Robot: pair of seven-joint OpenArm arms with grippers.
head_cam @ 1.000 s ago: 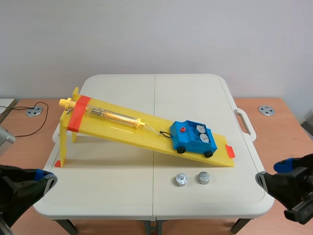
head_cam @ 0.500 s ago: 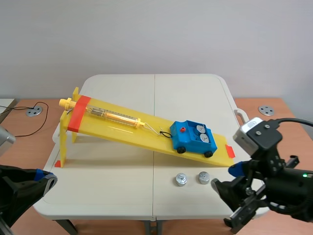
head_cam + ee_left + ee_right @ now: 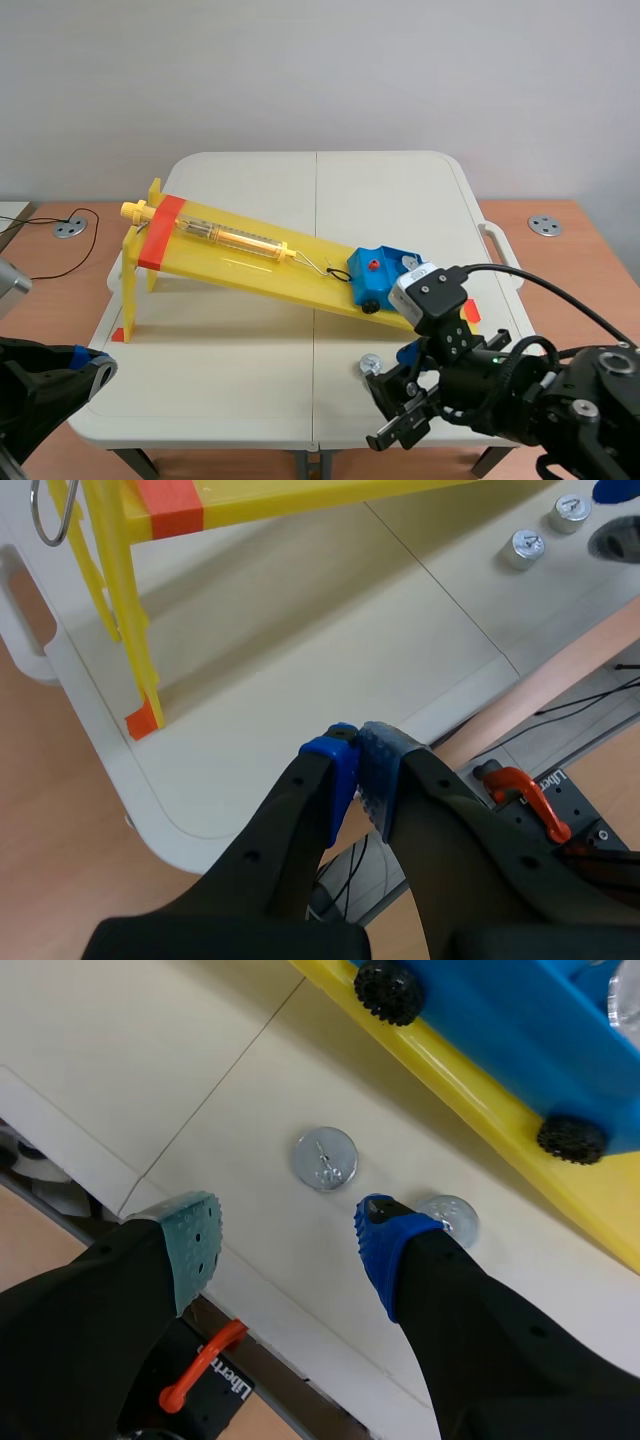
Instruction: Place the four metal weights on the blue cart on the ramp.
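Observation:
A blue cart (image 3: 378,272) stands low on the yellow ramp (image 3: 250,255); my right arm hides its right half. Only one metal weight (image 3: 370,363) shows on the table in the scene view. In the right wrist view that weight (image 3: 324,1158) lies just ahead of my open right gripper (image 3: 290,1230), between the lines of its fingers. A second weight (image 3: 450,1217) peeks out behind the blue fingertip (image 3: 385,1235). The cart (image 3: 520,1020) is on the ramp beyond them. My left gripper (image 3: 358,770) is shut on nothing near the table's front left corner, with both loose weights (image 3: 527,546) far off.
A spring scale (image 3: 225,236) lies along the ramp and is hooked to the cart. The ramp's yellow leg (image 3: 130,610) stands ahead of my left gripper. The table's front edge (image 3: 90,1130) runs close under my right gripper.
My right arm has swung in from the right edge to hang over the two loose weights. It now covers one weight and part of the cart. The left arm has stayed put.

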